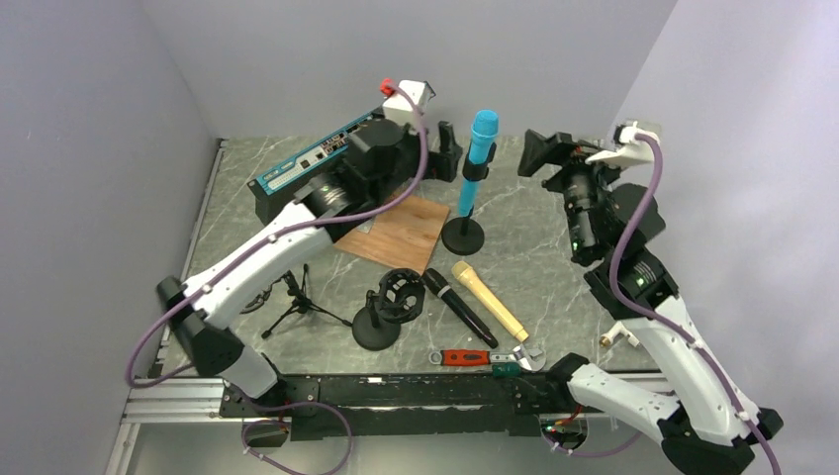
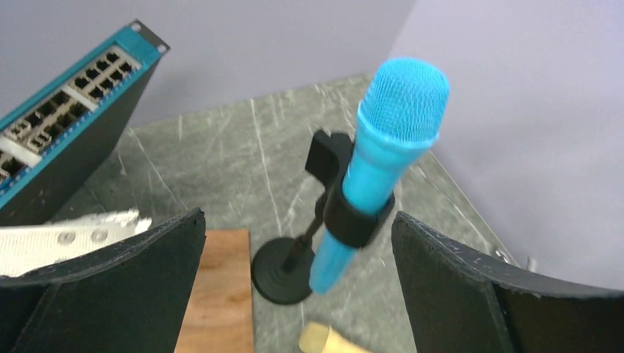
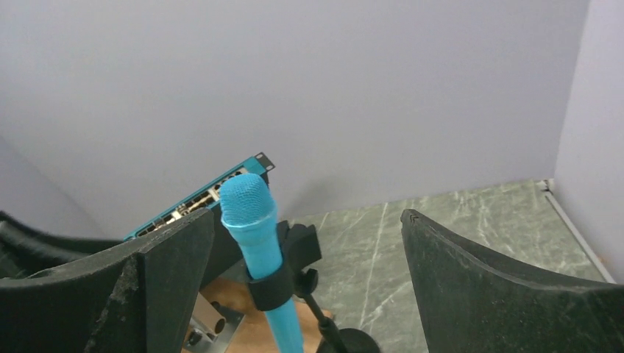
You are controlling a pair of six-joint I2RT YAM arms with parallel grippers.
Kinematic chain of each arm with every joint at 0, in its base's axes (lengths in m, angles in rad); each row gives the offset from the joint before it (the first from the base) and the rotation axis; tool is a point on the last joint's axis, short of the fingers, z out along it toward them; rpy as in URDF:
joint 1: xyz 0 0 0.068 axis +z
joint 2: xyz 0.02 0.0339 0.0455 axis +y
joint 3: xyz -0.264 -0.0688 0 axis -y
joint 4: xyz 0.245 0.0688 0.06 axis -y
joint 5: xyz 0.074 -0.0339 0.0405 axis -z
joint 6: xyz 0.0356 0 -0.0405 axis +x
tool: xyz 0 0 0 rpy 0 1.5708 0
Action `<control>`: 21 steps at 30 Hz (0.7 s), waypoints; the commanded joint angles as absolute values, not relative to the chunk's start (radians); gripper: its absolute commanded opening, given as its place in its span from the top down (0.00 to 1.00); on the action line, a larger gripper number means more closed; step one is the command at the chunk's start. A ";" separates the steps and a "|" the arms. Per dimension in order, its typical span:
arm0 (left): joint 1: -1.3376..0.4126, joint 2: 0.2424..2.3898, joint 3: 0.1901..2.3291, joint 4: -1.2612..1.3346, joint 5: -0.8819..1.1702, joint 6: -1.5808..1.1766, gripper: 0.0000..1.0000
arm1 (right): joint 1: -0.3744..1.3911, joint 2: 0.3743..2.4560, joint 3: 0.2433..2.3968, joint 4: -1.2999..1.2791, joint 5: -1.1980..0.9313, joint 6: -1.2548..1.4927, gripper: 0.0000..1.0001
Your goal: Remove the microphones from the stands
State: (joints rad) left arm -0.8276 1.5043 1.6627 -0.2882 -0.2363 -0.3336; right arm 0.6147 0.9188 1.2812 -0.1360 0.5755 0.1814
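A bright blue microphone stands upright in the black clip of a small stand, whose round base rests on the marble table. My left gripper is open and empty, just left of the microphone. In the left wrist view the microphone sits ahead between the spread fingers, untouched. My right gripper is open and empty, to the right of the microphone with a gap. In the right wrist view the microphone and its clip stand ahead, close to the left finger.
A blue-faced network switch lies at the back left beside a wooden board. In front lie a black microphone, a tan microphone, an empty shock-mount stand, a small tripod and a red-handled wrench.
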 commanded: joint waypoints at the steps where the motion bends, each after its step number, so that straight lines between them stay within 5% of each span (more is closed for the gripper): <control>1: -0.897 1.640 1.805 -0.178 -0.508 -0.256 0.01 | 0.611 0.850 1.216 -0.071 0.638 0.132 0.00; 17: -0.995 1.896 1.939 0.125 -0.666 -0.100 0.01 | 0.614 0.730 1.130 -0.047 0.594 0.121 0.00; 21: -0.990 1.929 1.948 0.162 -0.644 -0.059 0.07 | 0.614 0.738 1.140 -0.059 0.576 0.127 0.00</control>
State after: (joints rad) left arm -0.9894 1.9057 1.9011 0.0669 -0.6270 -0.1230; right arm 0.6121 0.7322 1.1355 -0.0849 0.6106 0.1345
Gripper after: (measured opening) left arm 0.960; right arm 0.997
